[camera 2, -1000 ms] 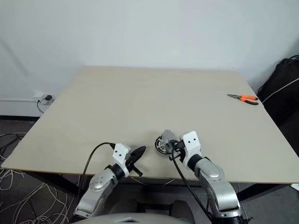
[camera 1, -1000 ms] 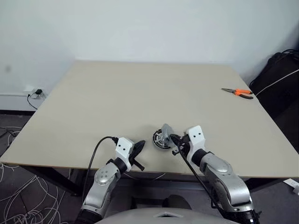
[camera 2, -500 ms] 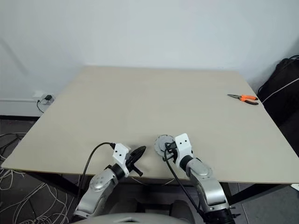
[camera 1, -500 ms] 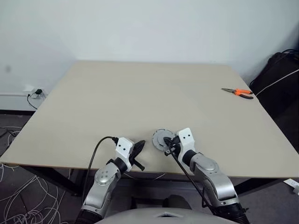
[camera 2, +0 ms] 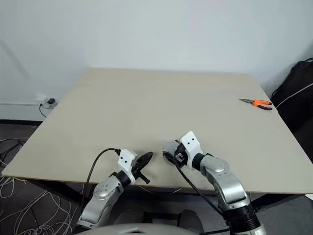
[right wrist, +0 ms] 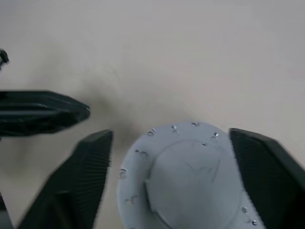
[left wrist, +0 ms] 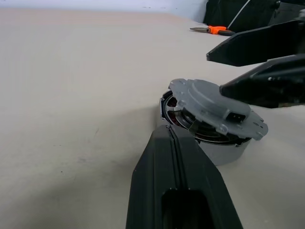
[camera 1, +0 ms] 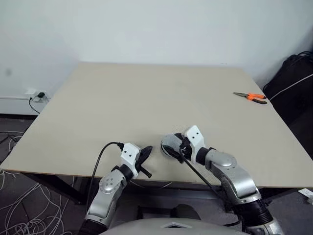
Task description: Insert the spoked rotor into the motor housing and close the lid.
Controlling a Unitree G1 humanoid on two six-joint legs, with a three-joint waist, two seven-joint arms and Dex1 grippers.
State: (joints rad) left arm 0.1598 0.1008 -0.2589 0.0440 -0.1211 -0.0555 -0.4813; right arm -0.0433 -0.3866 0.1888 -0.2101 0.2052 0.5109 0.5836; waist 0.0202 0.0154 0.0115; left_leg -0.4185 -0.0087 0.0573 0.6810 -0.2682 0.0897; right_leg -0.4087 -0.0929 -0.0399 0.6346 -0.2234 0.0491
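The motor housing (left wrist: 224,150) sits near the table's front edge, with coppery windings showing at its rim. On top of it rests the grey lid (left wrist: 209,106), slightly tilted and not seated flush. The spoked rotor is hidden under the lid. My right gripper (right wrist: 170,135) is open. Its fingers (right wrist: 88,179) stand either side of the lid with a gap on each side. My left gripper (camera 1: 145,152) is shut and holds nothing. It lies low just left of the housing, pointing at it.
Orange-handled pliers (camera 1: 250,97) lie at the table's far right edge. A black bag (camera 1: 293,81) stands beyond that edge. The housing lies close to the table's front edge (camera 1: 161,182). A black cable (camera 1: 100,159) runs from my left wrist.
My right gripper laid the tilted lid down over the housing, then opened and let it go. Its wrist swung left. The left gripper has not moved.
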